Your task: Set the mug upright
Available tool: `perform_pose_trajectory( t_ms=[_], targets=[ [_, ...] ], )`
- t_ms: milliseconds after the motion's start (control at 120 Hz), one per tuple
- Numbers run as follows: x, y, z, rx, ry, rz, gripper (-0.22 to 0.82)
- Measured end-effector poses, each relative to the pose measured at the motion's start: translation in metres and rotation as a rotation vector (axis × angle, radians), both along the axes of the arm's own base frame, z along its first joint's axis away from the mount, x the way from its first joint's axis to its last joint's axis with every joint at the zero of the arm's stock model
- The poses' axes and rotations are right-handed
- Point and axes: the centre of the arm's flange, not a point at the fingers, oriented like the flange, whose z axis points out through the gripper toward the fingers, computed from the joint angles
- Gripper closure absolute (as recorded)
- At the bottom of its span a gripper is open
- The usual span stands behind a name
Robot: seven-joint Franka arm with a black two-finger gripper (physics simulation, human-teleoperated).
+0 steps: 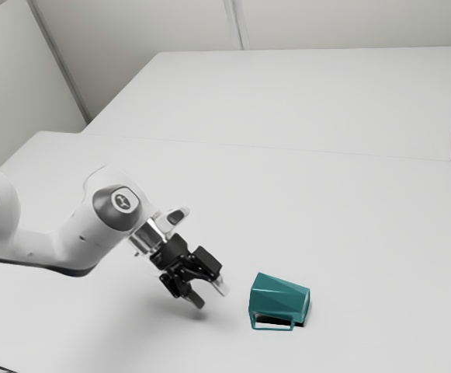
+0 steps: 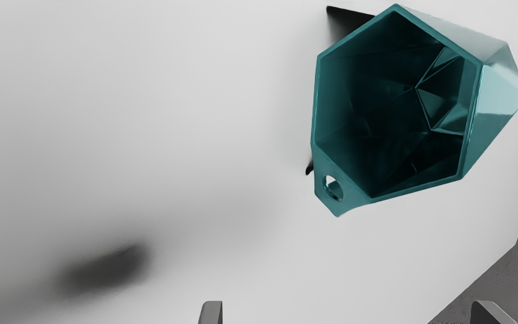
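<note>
We find the gripper [image 1: 213,297] wide and empty, the mug [image 1: 279,299] on its side on the table [image 1: 132,330] beyond it, and, depth being hard to judge, an off-centre grip on its sloping walls [image 2: 488,123] could roll it.

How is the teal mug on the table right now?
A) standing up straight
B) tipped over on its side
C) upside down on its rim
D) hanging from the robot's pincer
B: the mug lies on its side on the table, with its open end facing toward the pincer.
</note>
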Motion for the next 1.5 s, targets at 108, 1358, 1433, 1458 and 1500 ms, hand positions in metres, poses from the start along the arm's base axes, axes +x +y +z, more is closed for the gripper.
perform_pose_trajectory(
  t_ms=[108, 1358, 1433, 1458, 1500],
  targets=[
    [0.0, -0.008, -0.002, -0.043, -0.039, -0.017, 0.0],
    [0.049, -0.087, -0.011, -0.128, -0.351, -0.247, 0.05],
    [0.051, -0.092, -0.009, -0.132, -0.36, -0.253, 0.18],
    [0.052, -0.093, -0.008, -0.133, -0.363, -0.255, 0.23],
    [0.054, -0.095, -0.007, -0.134, -0.369, -0.257, 0.33]
  ],
)
